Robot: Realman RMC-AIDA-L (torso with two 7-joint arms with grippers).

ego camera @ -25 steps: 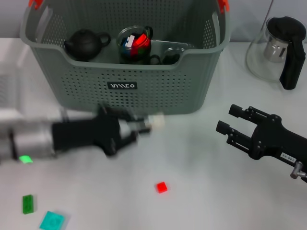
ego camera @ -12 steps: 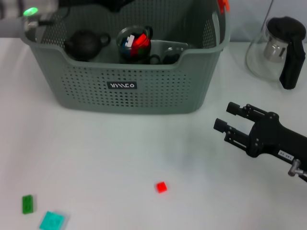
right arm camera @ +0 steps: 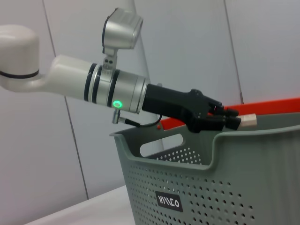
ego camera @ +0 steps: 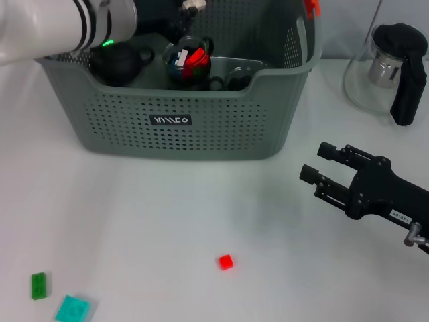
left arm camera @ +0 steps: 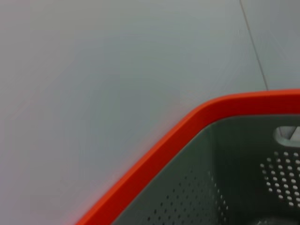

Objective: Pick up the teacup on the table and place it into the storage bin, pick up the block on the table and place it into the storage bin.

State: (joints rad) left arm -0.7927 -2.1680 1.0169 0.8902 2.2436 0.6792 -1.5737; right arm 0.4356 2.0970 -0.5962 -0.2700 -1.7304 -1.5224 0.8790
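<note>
- The bin (ego camera: 181,121) sits at the far side of the table (ego camera: 167,215). Inside I see a dark teapot (ego camera: 119,62) on the left and a glass cup (ego camera: 189,64) in the middle holding red, white and blue pieces.
- My left gripper (right arm camera: 234,121) hangs over the bin's far part, above the rim. It is closed on a small pale block (right arm camera: 249,121), which shows at the fingertips in the right wrist view. I judge this a drop about to happen; the block is not yet released.
- My right gripper (ego camera: 320,173) hovers low over the table on the right, jaws apart and empty.
- I see no teacup left on the table, so that half looks done.
- A red block (ego camera: 226,261) lies near centre, and a green block (ego camera: 39,285) and a teal block (ego camera: 72,309) lie near left; all are still outside the bin.
</note>
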